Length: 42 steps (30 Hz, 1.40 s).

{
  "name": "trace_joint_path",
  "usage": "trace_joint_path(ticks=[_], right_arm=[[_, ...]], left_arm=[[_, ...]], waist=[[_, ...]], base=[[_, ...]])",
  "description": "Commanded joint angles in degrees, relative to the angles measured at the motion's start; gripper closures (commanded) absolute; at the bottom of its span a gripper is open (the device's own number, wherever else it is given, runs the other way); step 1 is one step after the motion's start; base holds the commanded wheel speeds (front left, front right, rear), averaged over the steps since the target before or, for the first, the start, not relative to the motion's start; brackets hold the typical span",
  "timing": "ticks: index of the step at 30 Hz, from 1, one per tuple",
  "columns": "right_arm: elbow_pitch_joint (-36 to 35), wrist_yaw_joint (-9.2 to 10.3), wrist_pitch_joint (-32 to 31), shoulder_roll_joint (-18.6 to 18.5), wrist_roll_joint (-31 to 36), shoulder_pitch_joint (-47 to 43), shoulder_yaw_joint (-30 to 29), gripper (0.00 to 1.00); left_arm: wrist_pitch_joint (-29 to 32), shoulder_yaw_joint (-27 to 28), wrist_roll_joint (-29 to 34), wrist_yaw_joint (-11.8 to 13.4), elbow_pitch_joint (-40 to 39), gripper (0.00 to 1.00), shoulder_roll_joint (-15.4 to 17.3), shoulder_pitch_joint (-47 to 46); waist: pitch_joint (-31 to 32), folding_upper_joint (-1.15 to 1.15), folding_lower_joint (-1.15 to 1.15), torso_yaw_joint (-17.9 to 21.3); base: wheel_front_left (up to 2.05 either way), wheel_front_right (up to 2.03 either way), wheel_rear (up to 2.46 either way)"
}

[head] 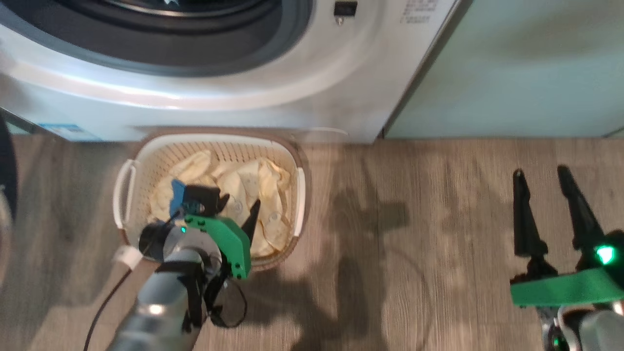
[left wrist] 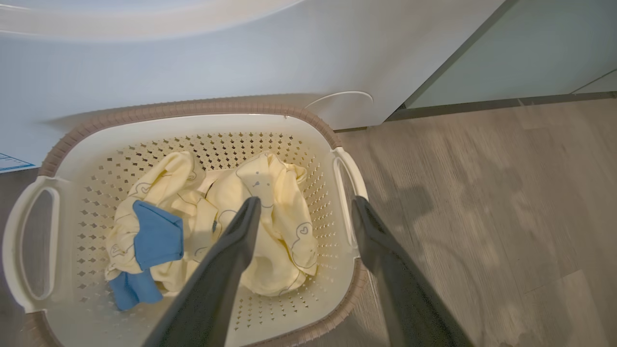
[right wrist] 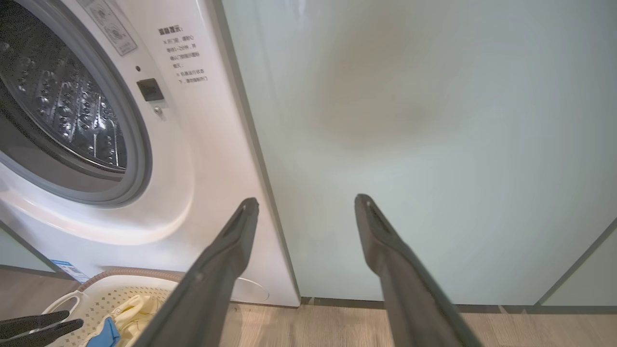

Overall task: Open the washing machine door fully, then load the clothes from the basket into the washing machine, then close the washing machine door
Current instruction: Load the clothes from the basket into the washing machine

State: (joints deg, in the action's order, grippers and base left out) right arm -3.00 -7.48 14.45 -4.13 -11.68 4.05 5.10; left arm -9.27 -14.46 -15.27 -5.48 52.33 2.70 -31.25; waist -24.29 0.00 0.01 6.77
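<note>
The washing machine (head: 292,92) stands with its drum mouth (right wrist: 62,111) uncovered. A dark curved edge at the head view's far left looks like the washing machine door (head: 6,165), swung open. On the floor just in front sits the cream basket (head: 217,141), holding the pale yellow clothes (left wrist: 270,193) with a blue patch (left wrist: 156,236). My left gripper (head: 241,201) hovers open over the basket's right half, one finger above the clothes and one above the right handle (left wrist: 347,168). My right gripper (head: 541,173) is open and holds nothing, off to the right over bare floor.
A pale green cabinet (right wrist: 434,144) stands right of the washer. Wood-look floor (head: 414,243) stretches between the two arms. A black cable (head: 105,302) trails along my left forearm. The basket rim (left wrist: 193,108) almost touches the washer's front.
</note>
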Motion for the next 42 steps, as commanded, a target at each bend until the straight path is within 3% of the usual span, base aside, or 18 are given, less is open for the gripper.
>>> trace_joint_path(ticks=[1, 18, 28, 39, 40, 42], right_arm=[[-2.21, -0.01, 0.55, -0.73, -0.34, 1.73, 1.13, 0.00], [-4.32, -0.01, 0.55, 0.64, -1.99, 9.84, 2.97, 0.00], [-4.37, -0.01, 0.55, 1.07, -2.91, 12.05, 4.16, 0.00], [-4.78, -0.01, 0.55, 1.21, -3.27, 12.37, 4.59, 0.00], [-4.83, -0.01, 0.55, 1.22, -3.26, 12.34, 4.56, 0.00], [-4.88, -0.01, 0.55, 1.22, -3.23, 12.27, 4.47, 0.00]], left_arm=[[-0.93, 1.45, -0.45, -0.30, -0.10, 0.00, 0.81, -1.66], [-4.61, 1.99, -2.79, -1.43, 14.87, 0.00, 3.09, -16.73], [-4.17, 2.71, -4.12, -0.93, 19.09, 0.00, 5.09, -20.60], [-0.25, 3.92, -6.17, 1.36, 21.04, 0.00, 7.21, -22.27], [-0.01, 3.95, -6.31, 1.38, 21.11, 0.35, 7.27, -22.27], [-0.04, 3.92, -6.46, 1.65, 21.20, 0.89, 7.35, -22.30]], waist=[[-3.58, 0.00, -0.01, 1.35], [-20.72, 0.00, -0.01, 5.35], [-24.85, 0.00, -0.01, 7.54], [-27.45, 0.00, -0.01, 10.00], [-27.51, 0.00, -0.01, 10.08], [-27.56, 0.00, -0.01, 10.12]], base=[[0.00, 0.00, 0.00], [0.00, 0.00, 0.00], [0.00, 0.00, 0.00], [0.00, 0.00, 0.00], [0.00, 0.00, 0.00], [0.00, 0.00, 0.00]])
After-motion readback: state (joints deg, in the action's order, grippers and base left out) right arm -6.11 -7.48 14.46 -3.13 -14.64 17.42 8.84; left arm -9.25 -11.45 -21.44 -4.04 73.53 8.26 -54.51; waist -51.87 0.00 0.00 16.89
